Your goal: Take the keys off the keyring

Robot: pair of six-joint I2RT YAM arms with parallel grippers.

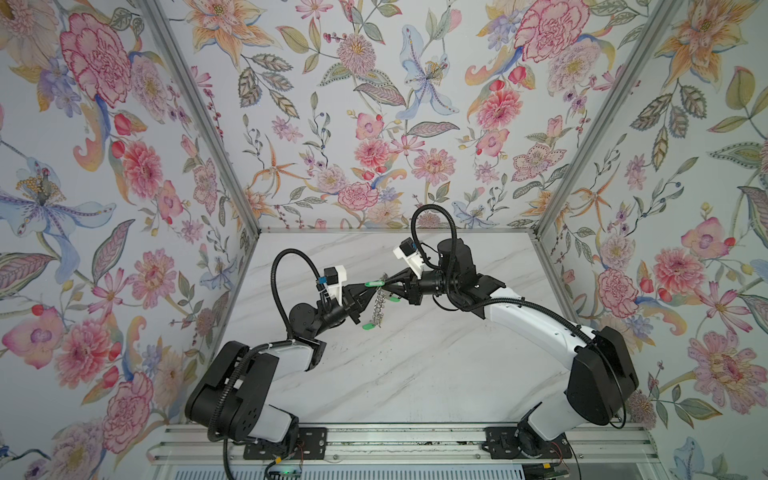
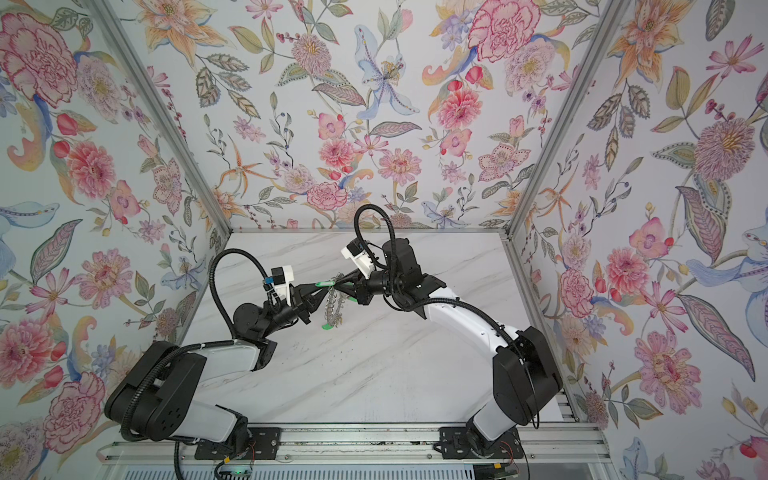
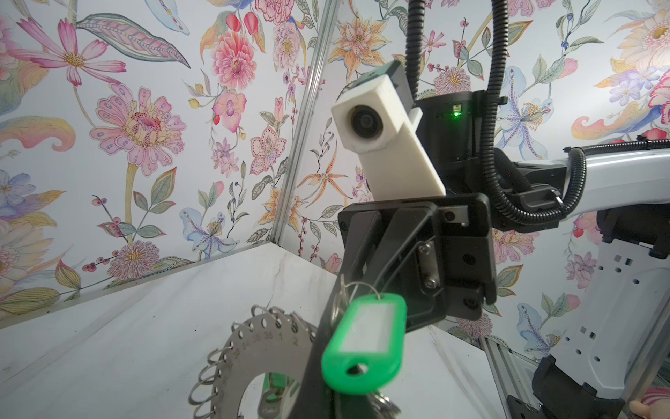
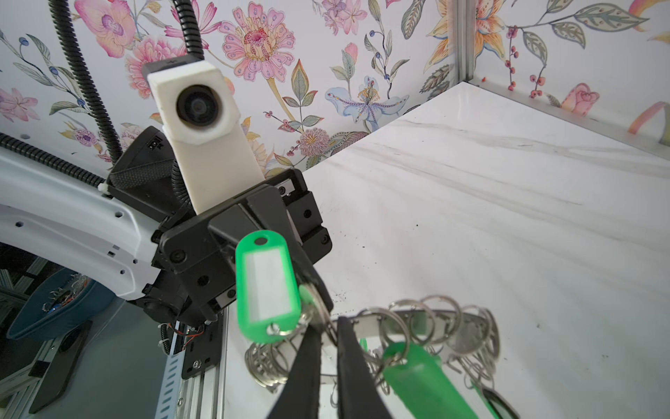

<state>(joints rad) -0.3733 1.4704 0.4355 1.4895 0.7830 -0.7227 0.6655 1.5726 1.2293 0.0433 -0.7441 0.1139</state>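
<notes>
**Q.** Panel (a), the claws: what state?

**A.** Left gripper [image 4: 319, 310]: clenched, apparently on the metal head of a small metal key with an oblong green plastic tag [image 4: 266, 286]. Right gripper [image 4: 330, 326]: jaws a sliver apart, tips at the rim of the large flat grey metal keyring [image 3: 250, 359]. Whether they bite that rim or merely flank it cannot be told.

**Q.** Panel (b), where does the ring sit?

**A.** It is raised between the two grippers and hangs edge-on beneath their meeting tips. It appears clear of the white marble-veined tabletop [image 1: 415, 374], over the rear middle. Small wire loops [image 3: 208, 377] crowd the rim. A second green-tagged key [image 4: 424, 381] dangles on the side nearer the right arm.

**Q.** Panel (c), likely failure modes?

**A.** All are judgements.
- (i) If the right jaws are slack, the ring hangs from one loop only. Any pull would then swing or twist it rather than free the key.
- (ii) The pinch is on thin, smooth metal, so a sideways tug could let the key slip and drop the whole ring onto the tabletop.
- (iii) Neighbouring loops sit close together, so a withdrawing fingertip may snag one and drag the ring along.
- (iv) The green tag hides much of the contact point in the left wrist view, so a misaligned grip would be hard to notice there.
</notes>
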